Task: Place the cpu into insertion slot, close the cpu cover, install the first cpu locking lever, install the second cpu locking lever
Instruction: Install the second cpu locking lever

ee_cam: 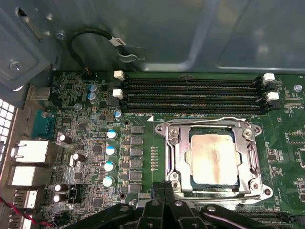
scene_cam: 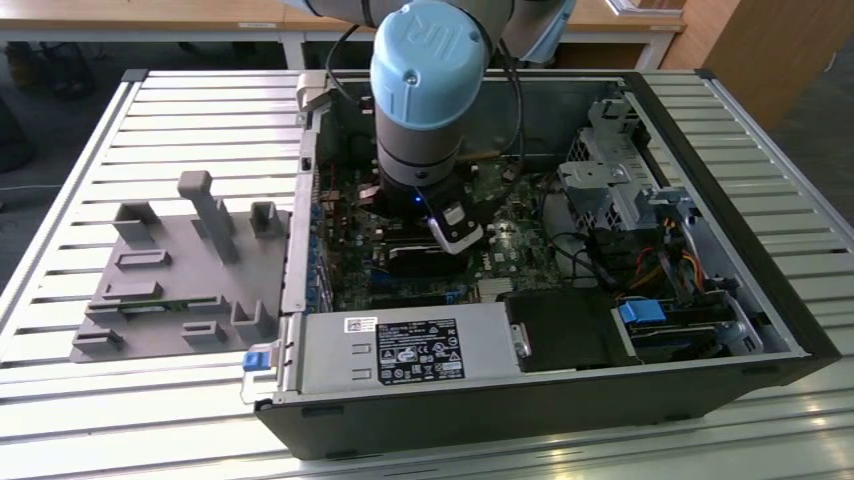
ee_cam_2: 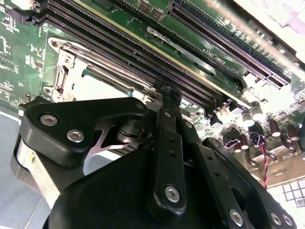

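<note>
Print in several spots, little of it readable as words or numbers.
The grey metal power supply box (scene_cam: 320, 360) carries a black rectangular label (scene_cam: 420, 352) crowded with white print and small marks. A little white sticker (scene_cam: 360, 324) sits on the box just beside that label. Above the box, the arm's pale blue round cap (scene_cam: 424, 50) bears raised lettering. In the first wrist view, a small white tag (ee_cam: 117, 42) wraps the black cable, and fine white markings (ee_cam: 143, 115) run across the green circuit board.

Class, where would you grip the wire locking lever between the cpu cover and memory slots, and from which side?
Probably the locking lever at its bent end, from above, pinching across it: it is thin wire lying flat along the cpu cover.
</note>
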`<state>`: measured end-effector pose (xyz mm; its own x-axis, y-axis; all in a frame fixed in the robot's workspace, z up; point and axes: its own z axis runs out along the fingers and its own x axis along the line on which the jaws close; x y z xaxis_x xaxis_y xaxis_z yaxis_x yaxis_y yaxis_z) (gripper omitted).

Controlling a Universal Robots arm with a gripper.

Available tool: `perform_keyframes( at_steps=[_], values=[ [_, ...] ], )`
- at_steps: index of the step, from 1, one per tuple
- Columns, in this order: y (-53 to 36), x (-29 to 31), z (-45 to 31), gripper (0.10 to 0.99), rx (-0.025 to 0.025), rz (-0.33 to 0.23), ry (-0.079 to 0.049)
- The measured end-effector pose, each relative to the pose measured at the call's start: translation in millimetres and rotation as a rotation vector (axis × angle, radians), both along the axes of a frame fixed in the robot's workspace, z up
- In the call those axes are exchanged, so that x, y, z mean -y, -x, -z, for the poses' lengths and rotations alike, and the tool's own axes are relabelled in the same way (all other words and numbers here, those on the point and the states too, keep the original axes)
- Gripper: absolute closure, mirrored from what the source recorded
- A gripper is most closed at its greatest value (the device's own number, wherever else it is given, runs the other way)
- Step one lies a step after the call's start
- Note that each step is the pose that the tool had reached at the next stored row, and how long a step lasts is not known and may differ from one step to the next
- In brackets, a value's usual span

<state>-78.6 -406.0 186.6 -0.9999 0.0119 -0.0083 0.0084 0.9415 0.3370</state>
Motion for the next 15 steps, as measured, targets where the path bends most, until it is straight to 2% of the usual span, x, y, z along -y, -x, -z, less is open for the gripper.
perform_keyframes(
  at_steps=[6,15],
  values=[
    [0.2,0.0,-3.5,0.976,0.0002,0.000,-0.001],
    [0.2,0.0,-14.8,0.976,0.0001,0.000,-0.002]
  ],
)
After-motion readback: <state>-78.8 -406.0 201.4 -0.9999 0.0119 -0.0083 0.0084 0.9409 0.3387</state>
